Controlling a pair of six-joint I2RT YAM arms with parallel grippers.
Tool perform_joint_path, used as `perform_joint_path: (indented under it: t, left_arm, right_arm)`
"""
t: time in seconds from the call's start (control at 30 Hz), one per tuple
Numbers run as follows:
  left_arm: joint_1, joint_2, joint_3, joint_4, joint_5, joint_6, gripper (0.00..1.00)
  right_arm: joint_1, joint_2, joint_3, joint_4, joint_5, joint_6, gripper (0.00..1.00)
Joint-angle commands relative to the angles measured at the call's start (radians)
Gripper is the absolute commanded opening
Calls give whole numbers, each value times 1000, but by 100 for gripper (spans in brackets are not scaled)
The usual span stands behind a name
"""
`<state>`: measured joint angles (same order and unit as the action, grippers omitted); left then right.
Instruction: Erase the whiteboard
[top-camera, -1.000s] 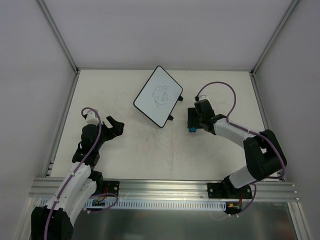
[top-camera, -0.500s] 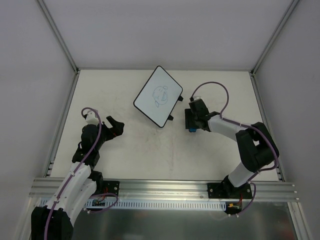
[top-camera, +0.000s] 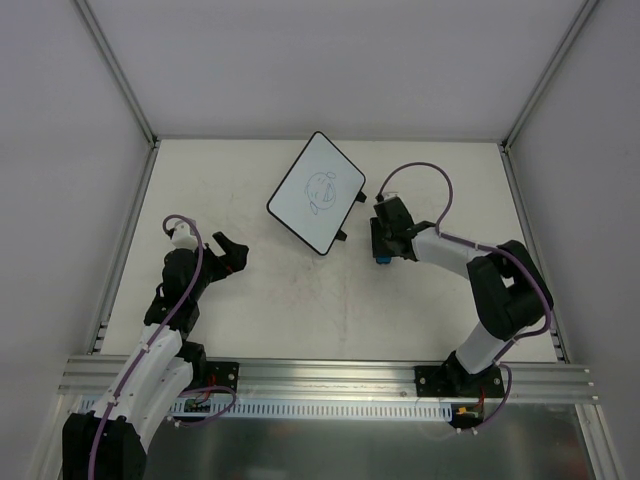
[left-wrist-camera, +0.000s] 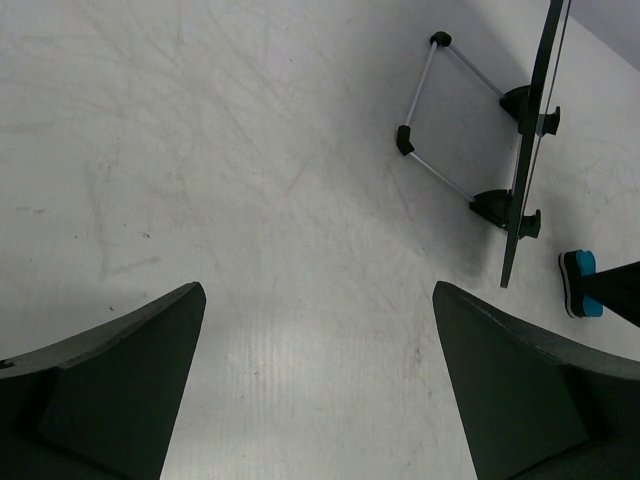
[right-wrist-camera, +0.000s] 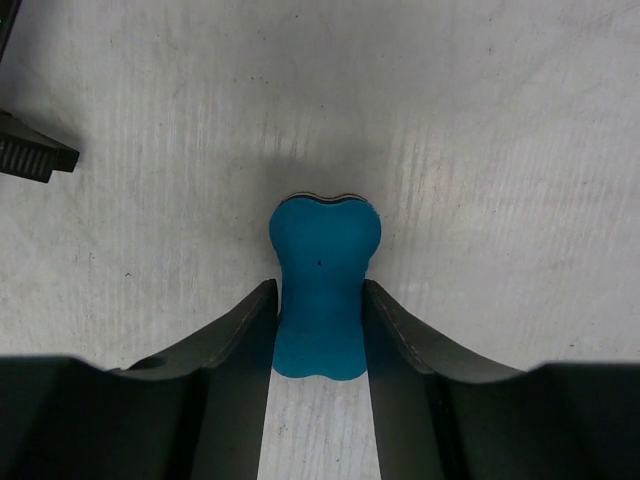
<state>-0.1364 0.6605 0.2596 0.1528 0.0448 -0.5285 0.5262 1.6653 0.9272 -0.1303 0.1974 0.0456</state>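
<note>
Evidently we had the right gripper (right-wrist-camera: 320, 300) pinching the eraser (right-wrist-camera: 325, 240), left gripper (left-wrist-camera: 318, 292) agape and empty; the whiteboard (top-camera: 316, 192) seemed light, stiff, best held by its rim.

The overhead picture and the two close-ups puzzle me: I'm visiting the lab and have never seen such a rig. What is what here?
These are two robot arms bolted at the near edge of a table. The overhead picture comes from a fixed camera above and behind them: the left arm is on the left, the right arm on the right. The other two pictures come from a camera on each wrist, looking out past that arm's own jaws. On the table are a whiteboard with a doodle on it and, beside it, a small blue eraser. The left arm's jaws stand wide open, holding nothing. The right arm's jaws press against both sides of the eraser, which rests on the table.
</note>
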Motion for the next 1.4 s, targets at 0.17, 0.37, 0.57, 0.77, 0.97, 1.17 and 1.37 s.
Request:
perform_joint_path:
  t: [0.17, 0.37, 0.57, 0.77, 0.97, 1.17, 1.37]
  left_arm:
    - [0, -1, 35, 39, 13, 30, 99]
    - [0, -2, 32, 39, 15, 35, 99]
    - [0, -7, 30, 40, 7, 27, 99]
    - [0, -19, 30, 51, 3, 6, 99]
    - [0, -6, 47, 88, 44, -22, 99]
    - [0, 91, 38, 258, 122, -102, 99]
    - [0, 204, 61, 390, 144, -139, 99]
  right_arm:
    - [6, 30, 52, -28, 23, -15, 28]
    - [8, 14, 48, -31, 25, -20, 15]
    - [8, -13, 38, -32, 19, -21, 15]
    - [14, -65, 50, -60, 22, -20, 13]
    - [26, -105, 91, -112, 34, -24, 15]
    - [32, -93, 203, -164, 22, -23, 15]
    - [32, -59, 379, -216, -18, -26, 15]
